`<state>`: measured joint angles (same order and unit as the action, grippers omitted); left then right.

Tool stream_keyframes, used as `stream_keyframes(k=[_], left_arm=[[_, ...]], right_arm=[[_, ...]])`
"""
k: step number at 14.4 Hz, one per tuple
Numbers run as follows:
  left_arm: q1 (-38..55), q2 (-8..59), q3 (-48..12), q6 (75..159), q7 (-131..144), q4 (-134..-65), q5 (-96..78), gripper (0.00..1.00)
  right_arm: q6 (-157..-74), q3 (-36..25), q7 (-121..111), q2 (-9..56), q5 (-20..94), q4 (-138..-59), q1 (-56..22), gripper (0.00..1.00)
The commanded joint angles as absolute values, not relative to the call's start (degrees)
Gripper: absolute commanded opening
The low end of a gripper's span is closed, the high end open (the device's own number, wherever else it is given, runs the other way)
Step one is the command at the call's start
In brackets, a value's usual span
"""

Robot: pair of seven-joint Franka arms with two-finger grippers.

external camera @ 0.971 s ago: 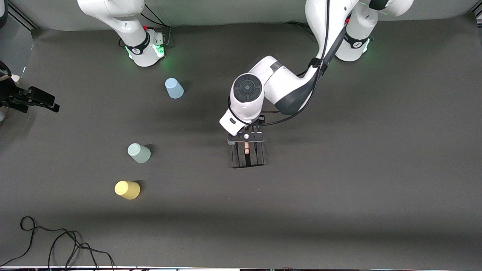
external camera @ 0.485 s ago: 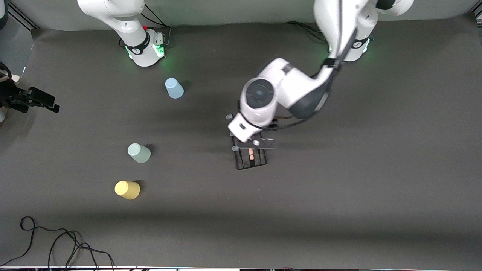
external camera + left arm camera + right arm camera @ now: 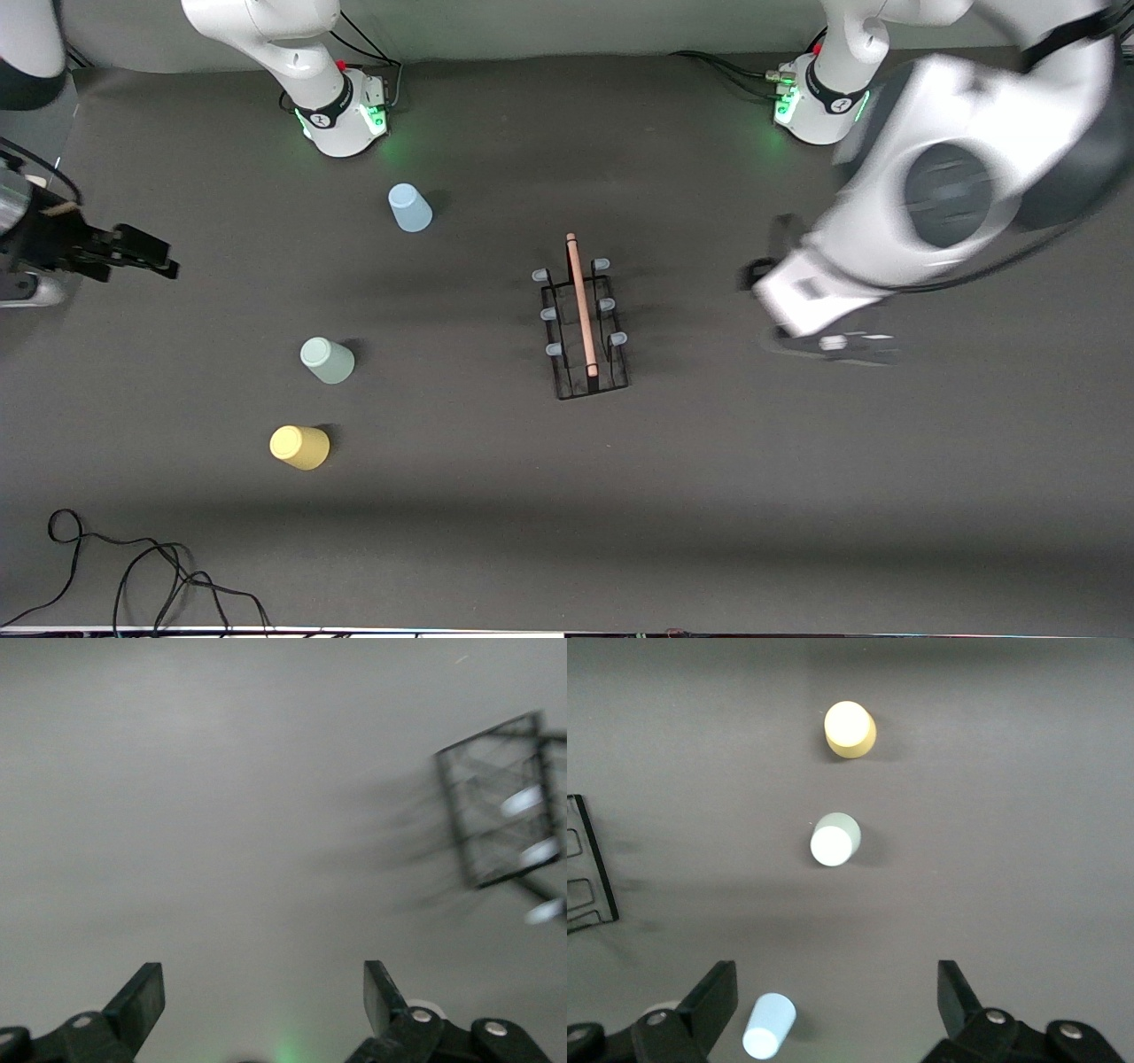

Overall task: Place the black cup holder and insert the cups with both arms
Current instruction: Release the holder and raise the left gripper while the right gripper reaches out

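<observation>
The black cup holder (image 3: 582, 323) stands on the table's middle, its wooden rod handle on top, and nothing grips it. Its wire base shows blurred in the left wrist view (image 3: 500, 806) and at the frame edge in the right wrist view (image 3: 585, 868). My left gripper (image 3: 837, 347) hangs open and empty (image 3: 264, 1001) over bare mat beside the holder, toward the left arm's end. A blue cup (image 3: 409, 207), a mint green cup (image 3: 326, 360) and a yellow cup (image 3: 299, 447) stand apart toward the right arm's end. My right gripper (image 3: 146, 259) is open (image 3: 837, 1001) high above them, over the table's edge.
Both arm bases (image 3: 341, 115) glow green along the edge farthest from the front camera. A black cable (image 3: 133, 567) lies coiled at the nearest corner on the right arm's end. Open mat surrounds the holder and separates the cups.
My left gripper opened, released the holder's handle and swung away toward the left arm's end. The holder now stands alone. My right gripper shifted slightly toward the table's middle.
</observation>
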<state>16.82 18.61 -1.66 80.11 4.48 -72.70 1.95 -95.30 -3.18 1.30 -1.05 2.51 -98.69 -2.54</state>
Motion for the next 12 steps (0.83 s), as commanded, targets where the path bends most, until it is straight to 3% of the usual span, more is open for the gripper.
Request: stream_keyframes(k=[1, 7, 9, 11, 12], left_arm=[[10.3, 14.5, -2.4, 77.6, -6.7, -74.4, 5.9, 1.00], [1.8, 11.2, -2.5, 78.5, -8.5, -79.4, 4.5, 0.99], [1.8, 6.2, -2.5, 84.2, -8.5, -87.8, 4.5, 0.98], [1.6, -0.7, -2.5, 94.0, -8.5, -99.6, 4.4, 0.98], [1.6, -2.2, -2.5, 95.3, -8.4, -101.9, 4.4, 0.98]], right_arm=[[-100.8, -3.3, 9.1, -3.1, 3.3, -104.9, -7.2, 1.00], [-126.4, -3.5, 9.6, -2.6, 3.2, -125.4, -8.3, 1.00], [-135.4, -3.6, 8.8, 0.2, 3.1, -130.0, -8.2, 1.00], [-139.4, -3.6, 8.7, 4.4, 3.1, -130.3, -8.1, 1.00], [-141.7, -3.6, 8.7, 6.1, 3.1, -130.3, -8.1, 1.00]])
